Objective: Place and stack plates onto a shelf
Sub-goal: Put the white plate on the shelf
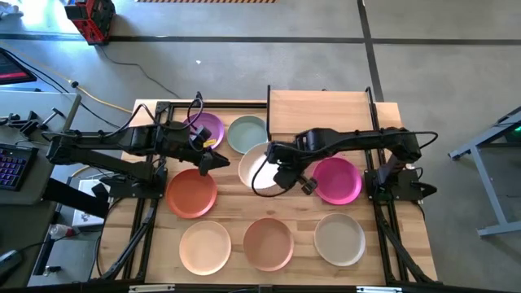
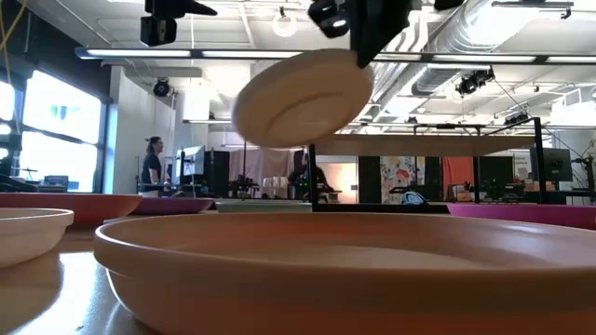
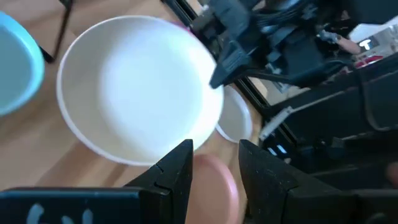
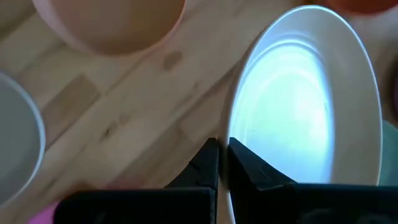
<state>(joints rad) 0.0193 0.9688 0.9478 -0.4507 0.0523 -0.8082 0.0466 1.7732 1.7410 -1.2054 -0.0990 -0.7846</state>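
Observation:
The cream plate [image 1: 257,168] [image 2: 303,98] is off the table and tilted, held by my right gripper [image 1: 282,173] [image 4: 222,163], which is shut on it just in front of the light-wood shelf [image 1: 319,111] [image 2: 419,146]. My left gripper [image 1: 218,161] [image 3: 216,163] hovers open to the plate's left, between the purple plate [image 1: 205,129] and the rust-orange plate [image 1: 192,194], and touches nothing. The pale blue-green plate [image 1: 247,133] and the magenta plate [image 1: 338,181] lie flat on the table on either side. The shelf board is bare. My right gripper pinches the cream plate's rim [image 4: 231,134] on its right-hand side, one finger on the inner face and one under it. The fingers come nearly straight down from above. The plate is lifted clear and tilted, its far side [image 2: 256,116] lower than the held side.
Three more plates lie along the table's near edge: a pale cream one [image 1: 205,246], a peach one [image 1: 268,242] [image 2: 354,270] and a beige-grey one [image 1: 339,238]. The shelf's thin black posts [image 1: 269,122] stand by the blue-green plate. A person [image 2: 152,163] stands in the room behind.

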